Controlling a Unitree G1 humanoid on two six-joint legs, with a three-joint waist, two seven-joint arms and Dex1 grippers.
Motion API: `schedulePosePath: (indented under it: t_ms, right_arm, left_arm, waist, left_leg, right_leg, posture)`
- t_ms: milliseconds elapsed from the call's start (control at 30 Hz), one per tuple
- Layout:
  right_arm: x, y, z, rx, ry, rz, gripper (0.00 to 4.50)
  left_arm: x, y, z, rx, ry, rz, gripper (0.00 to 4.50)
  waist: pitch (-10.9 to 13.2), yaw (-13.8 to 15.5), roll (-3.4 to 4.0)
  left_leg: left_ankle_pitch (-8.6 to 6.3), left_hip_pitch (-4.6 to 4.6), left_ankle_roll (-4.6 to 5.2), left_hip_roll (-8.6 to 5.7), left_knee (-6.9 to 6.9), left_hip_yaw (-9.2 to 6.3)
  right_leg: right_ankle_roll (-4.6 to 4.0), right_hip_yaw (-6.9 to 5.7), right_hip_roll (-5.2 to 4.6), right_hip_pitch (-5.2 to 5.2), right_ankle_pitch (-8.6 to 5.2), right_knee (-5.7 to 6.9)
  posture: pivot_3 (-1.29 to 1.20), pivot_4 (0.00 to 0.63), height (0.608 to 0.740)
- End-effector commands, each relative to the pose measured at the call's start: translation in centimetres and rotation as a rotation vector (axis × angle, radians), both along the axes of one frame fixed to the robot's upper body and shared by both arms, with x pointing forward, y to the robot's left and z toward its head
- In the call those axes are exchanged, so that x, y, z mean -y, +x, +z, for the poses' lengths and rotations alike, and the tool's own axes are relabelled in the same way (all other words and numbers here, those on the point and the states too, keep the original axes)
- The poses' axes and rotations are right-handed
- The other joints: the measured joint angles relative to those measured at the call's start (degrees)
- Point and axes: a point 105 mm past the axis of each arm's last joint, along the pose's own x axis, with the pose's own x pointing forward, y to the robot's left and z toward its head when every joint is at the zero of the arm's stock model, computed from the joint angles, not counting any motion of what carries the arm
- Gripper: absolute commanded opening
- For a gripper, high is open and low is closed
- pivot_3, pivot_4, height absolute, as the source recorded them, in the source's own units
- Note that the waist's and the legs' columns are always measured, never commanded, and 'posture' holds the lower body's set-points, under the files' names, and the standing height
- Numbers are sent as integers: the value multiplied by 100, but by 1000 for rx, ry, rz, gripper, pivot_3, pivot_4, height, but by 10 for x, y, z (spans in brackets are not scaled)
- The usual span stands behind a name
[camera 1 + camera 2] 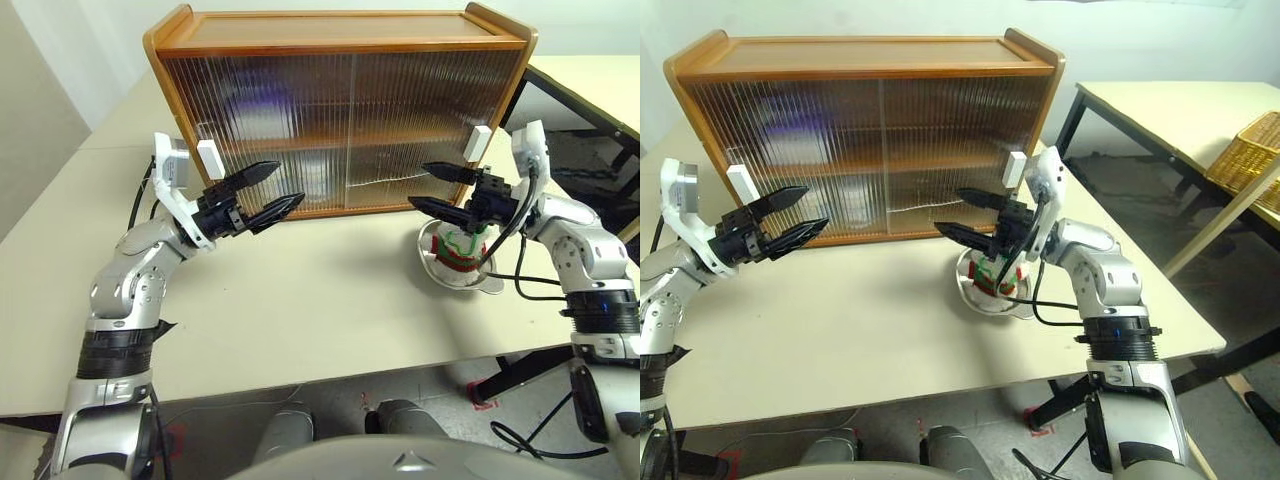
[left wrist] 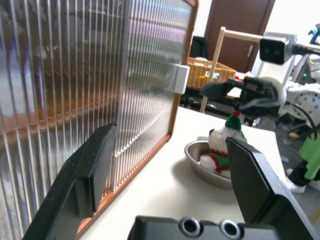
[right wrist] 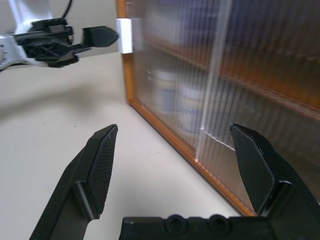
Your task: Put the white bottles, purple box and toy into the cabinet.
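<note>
I have both doors of the cabinet [image 1: 340, 110] slid shut. Behind the ribbed panels I make out the white bottles [image 3: 172, 97] on the lower shelf and a purple blur above. The toy [image 2: 220, 145] sits in a steel bowl [image 2: 200, 162] on the bench [image 1: 300, 300], just under my right gripper [image 1: 432, 188]. Both it and the left gripper [image 1: 270, 192] have their jaws wide apart, holding nothing. My worry: with the doors shut, the toy has no way in, and a careless reach could tip the bowl.
</note>
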Motion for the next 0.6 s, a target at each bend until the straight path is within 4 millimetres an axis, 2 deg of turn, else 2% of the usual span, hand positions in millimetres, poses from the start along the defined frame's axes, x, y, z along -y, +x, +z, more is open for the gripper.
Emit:
schedulePosePath:
  t_ms: [33,167,333,433,600]
  right_arm:
    - [15,4,1,23,-3,-69,4500]
    - [35,13,-1,36,-18,-162,4500]
    - [75,30,-7,37,-33,-322,4500]
    - [90,40,-6,61,-41,-398,3558]
    - [101,57,-1,98,-47,-504,1704]
  left_arm:
    - [-1,-4,0,-3,13,-13,4475]
    - [0,-5,0,-6,12,-20,4475]
    - [1,-6,-3,-6,27,-22,4475]
    - [1,-7,-5,-9,26,-21,4500]
    - [-1,-8,-6,-8,27,-12,4500]
  waist:
    - [0,-3,0]
    - [0,0,1]
    - [-1,-5,7]
    - [-2,-33,16]
    - [-6,-50,35]
  left_leg:
    - [0,-1,0,2,0,5]
    - [1,-2,2,10,-2,4]
    - [4,-1,6,24,0,-15]
    - [4,-1,7,26,0,-11]
    - [5,0,8,58,-4,-9]
  right_leg:
    - [-1,-4,3,-1,0,0]
    - [4,-9,10,-3,-4,1]
    - [18,-1,1,-5,-2,0]
    - [25,4,0,-9,2,0]
    - [27,3,3,-12,7,0]
  posture:
    - [-79,0,740]
    - [-79,0,740]
    - [-74,0,740]
    - [-69,0,740]
    - [-64,0,740]
